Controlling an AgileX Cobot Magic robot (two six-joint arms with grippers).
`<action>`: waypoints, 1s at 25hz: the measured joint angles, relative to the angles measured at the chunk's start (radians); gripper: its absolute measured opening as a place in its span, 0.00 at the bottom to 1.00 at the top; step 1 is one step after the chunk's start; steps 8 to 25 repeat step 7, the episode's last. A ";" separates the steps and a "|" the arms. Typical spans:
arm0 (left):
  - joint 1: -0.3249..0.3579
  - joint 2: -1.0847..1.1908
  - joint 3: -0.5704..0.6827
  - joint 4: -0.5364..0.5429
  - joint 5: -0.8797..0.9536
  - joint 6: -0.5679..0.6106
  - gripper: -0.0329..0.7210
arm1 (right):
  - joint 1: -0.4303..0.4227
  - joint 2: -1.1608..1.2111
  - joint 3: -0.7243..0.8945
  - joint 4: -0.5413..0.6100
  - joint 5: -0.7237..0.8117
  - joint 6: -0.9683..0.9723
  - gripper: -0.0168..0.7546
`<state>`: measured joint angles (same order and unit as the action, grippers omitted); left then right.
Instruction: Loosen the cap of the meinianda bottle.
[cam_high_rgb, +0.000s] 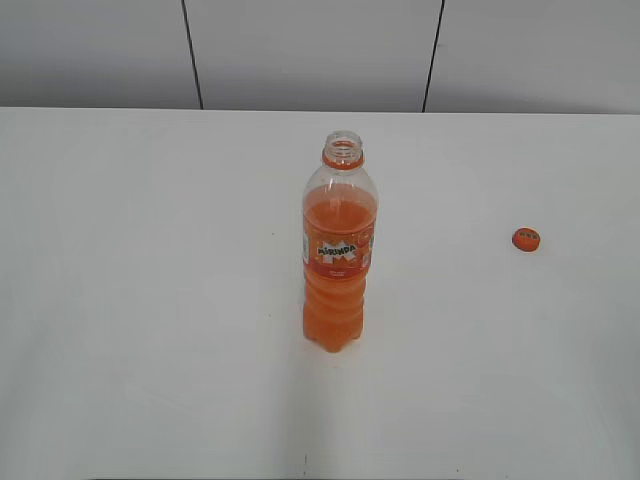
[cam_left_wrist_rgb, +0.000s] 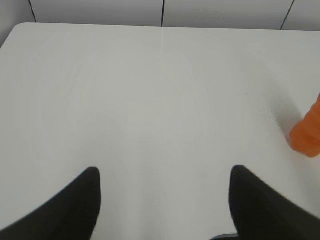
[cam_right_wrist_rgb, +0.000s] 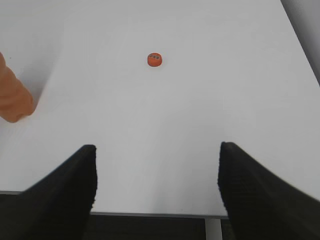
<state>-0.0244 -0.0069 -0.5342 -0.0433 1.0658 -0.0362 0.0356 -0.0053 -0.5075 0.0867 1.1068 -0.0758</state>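
The meinianda bottle (cam_high_rgb: 339, 250) stands upright in the middle of the white table, its mouth open with no cap on it. Its orange base shows at the right edge of the left wrist view (cam_left_wrist_rgb: 307, 135) and at the left edge of the right wrist view (cam_right_wrist_rgb: 14, 100). The orange cap (cam_high_rgb: 526, 239) lies flat on the table to the right of the bottle, apart from it; it also shows in the right wrist view (cam_right_wrist_rgb: 155, 59). My left gripper (cam_left_wrist_rgb: 164, 172) is open and empty. My right gripper (cam_right_wrist_rgb: 156, 149) is open and empty at the table's front edge. Neither gripper shows in the exterior view.
The white table (cam_high_rgb: 150, 280) meets a grey panelled wall (cam_high_rgb: 300, 50) at the back. The table's front edge (cam_right_wrist_rgb: 150, 215) runs under my right gripper.
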 joint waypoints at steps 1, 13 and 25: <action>0.000 0.000 0.000 -0.001 0.000 0.000 0.69 | 0.000 0.000 0.000 0.000 0.000 0.000 0.76; 0.000 0.000 0.000 -0.001 0.000 0.000 0.69 | 0.000 0.000 0.000 0.000 -0.001 0.000 0.76; 0.000 0.000 0.000 -0.001 0.000 0.000 0.69 | 0.000 0.000 0.000 0.000 -0.001 0.000 0.76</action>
